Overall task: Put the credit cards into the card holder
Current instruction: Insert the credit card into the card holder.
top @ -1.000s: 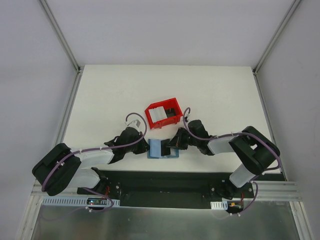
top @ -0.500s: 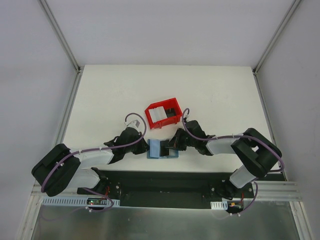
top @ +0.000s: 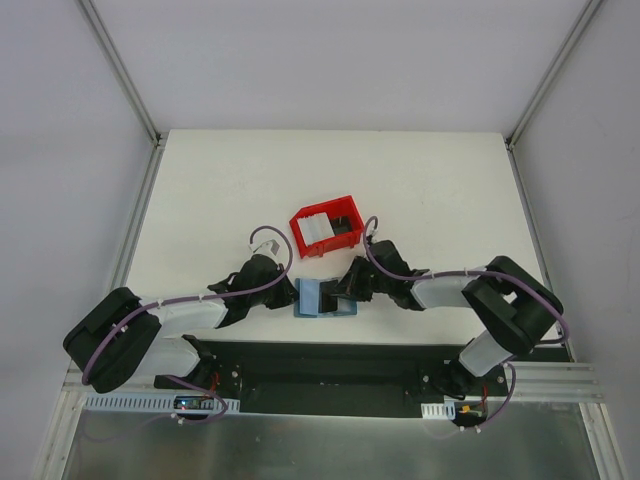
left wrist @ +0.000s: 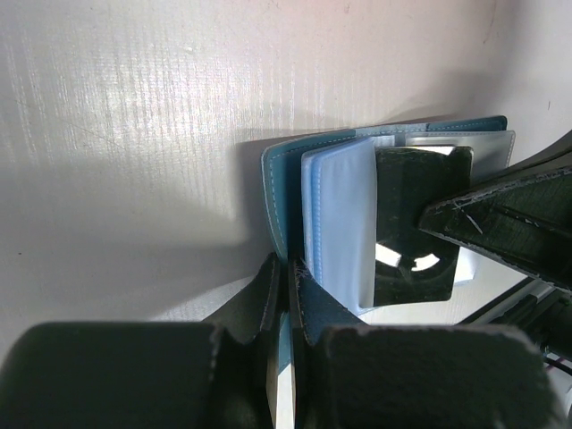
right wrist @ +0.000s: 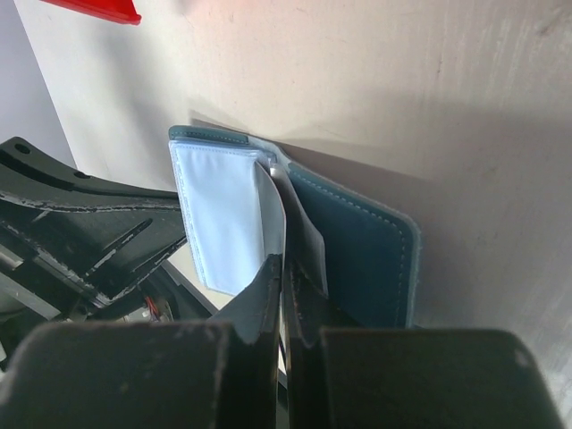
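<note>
The teal-blue card holder [top: 315, 298] lies open near the table's front edge, between my two grippers. My left gripper [top: 290, 296] is shut on its left cover [left wrist: 284, 179], with the light-blue pocket leaf [left wrist: 340, 223] just right of the fingertips [left wrist: 288, 264]. My right gripper [top: 343, 291] is shut on a thin light-grey credit card [right wrist: 275, 210], held edge-on between the pocket leaf [right wrist: 223, 214] and the right cover [right wrist: 357, 241]. The card's glossy face shows dark in the left wrist view [left wrist: 420, 232]. More white credit cards [top: 317, 228] are stacked in the red bin.
The red plastic bin [top: 332, 204] stands just behind the card holder, and its corner shows in the right wrist view [right wrist: 89, 7]. The black base plate [top: 320, 365] of the arms lies directly in front of the card holder. Metal frame posts stand at the table's back corners.
My right gripper has shifted slightly left toward the card holder compared with one second ago. The left gripper and the card holder have stayed in place.
</note>
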You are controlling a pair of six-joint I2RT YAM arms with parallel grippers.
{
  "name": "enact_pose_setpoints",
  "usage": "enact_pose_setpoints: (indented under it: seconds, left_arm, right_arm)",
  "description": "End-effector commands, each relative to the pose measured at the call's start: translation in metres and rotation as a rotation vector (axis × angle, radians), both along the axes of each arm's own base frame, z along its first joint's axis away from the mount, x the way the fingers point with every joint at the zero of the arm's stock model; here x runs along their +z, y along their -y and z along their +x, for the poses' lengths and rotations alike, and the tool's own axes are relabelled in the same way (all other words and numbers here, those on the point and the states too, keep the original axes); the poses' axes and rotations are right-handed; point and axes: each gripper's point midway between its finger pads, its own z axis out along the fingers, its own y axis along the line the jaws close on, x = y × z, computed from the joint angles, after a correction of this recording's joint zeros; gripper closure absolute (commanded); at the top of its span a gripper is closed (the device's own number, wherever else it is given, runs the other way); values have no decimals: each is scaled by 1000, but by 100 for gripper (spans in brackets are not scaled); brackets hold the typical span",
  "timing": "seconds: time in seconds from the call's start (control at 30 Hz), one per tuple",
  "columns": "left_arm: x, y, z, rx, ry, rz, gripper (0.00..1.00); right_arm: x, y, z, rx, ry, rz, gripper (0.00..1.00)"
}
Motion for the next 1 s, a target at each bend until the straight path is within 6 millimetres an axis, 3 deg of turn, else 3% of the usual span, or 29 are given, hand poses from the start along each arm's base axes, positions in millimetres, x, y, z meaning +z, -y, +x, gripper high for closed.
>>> enact_pose_setpoints:
  seconds: [0.0,0.23,0.57,0.8,0.97]
  left_arm:
    - [-17,-15,-8,14,-44,76,100]
    - [-14,-13,-6,11,-36,73,100]
    - [-14,-17,-5,20,-32,85,100]
    - [-12,-10,-3,-8,-25,78,100]
    - [-11,-10,-1,-2,-25,78,100]
  right_arm:
    - [-23,1,-16,50,-92,-65,100]
    - [-24,-4,-17,84,-96,-57,100]
    - [-25,7,-15,110,-74,-121,100]
    - [-20,-15,-20,191,-56,-123,99]
    - [-25,-15,-19,175,-62,-139,93]
